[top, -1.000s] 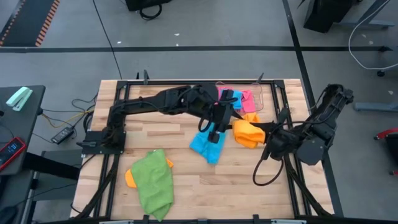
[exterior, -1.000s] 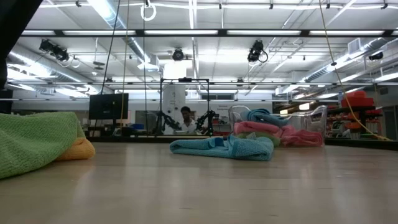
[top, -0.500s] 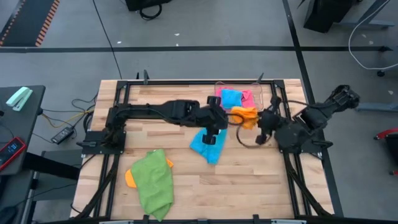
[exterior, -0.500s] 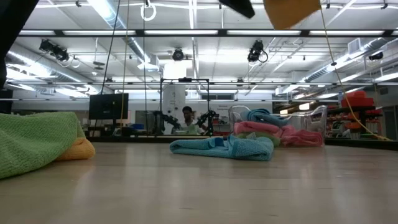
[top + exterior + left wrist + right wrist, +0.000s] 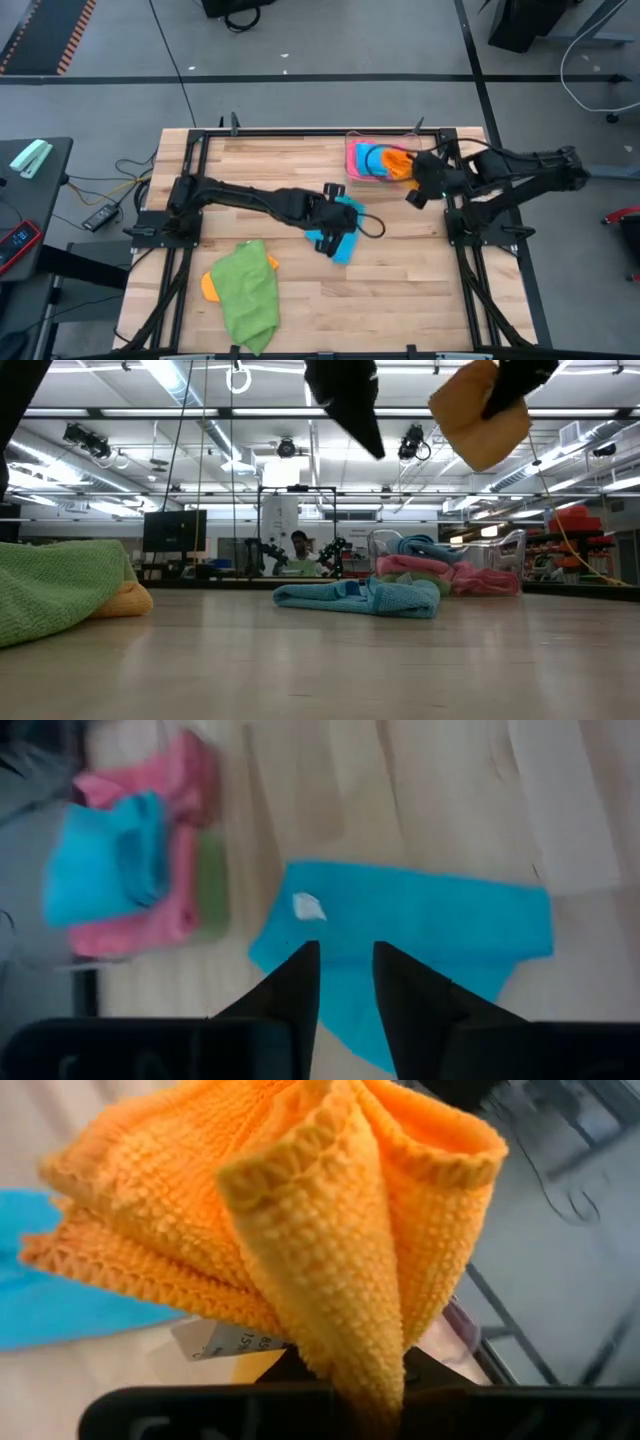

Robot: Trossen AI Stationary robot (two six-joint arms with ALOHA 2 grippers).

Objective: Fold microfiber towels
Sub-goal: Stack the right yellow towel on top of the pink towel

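Wooden table point(image 5: 400, 290) under workshop lights. Hanging above clear tray point(image 5: 352, 170): right gripper point(image 5: 408, 172), clamping folded orange towel point(image 5: 478, 412). Just beside tray, hovering over blue towel point(image 5: 335, 228) lying flat: left gripper point(image 5: 345, 982), fingers slightly apart, gripping nothing. Farther from tray, lying crumpled: green towel point(image 5: 247, 293).

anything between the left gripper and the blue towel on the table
Nothing visible does. The left gripper hangs directly over the blue towel, fingers slightly parted, with only air between. The right gripper is off by the tray, shut on the orange towel.
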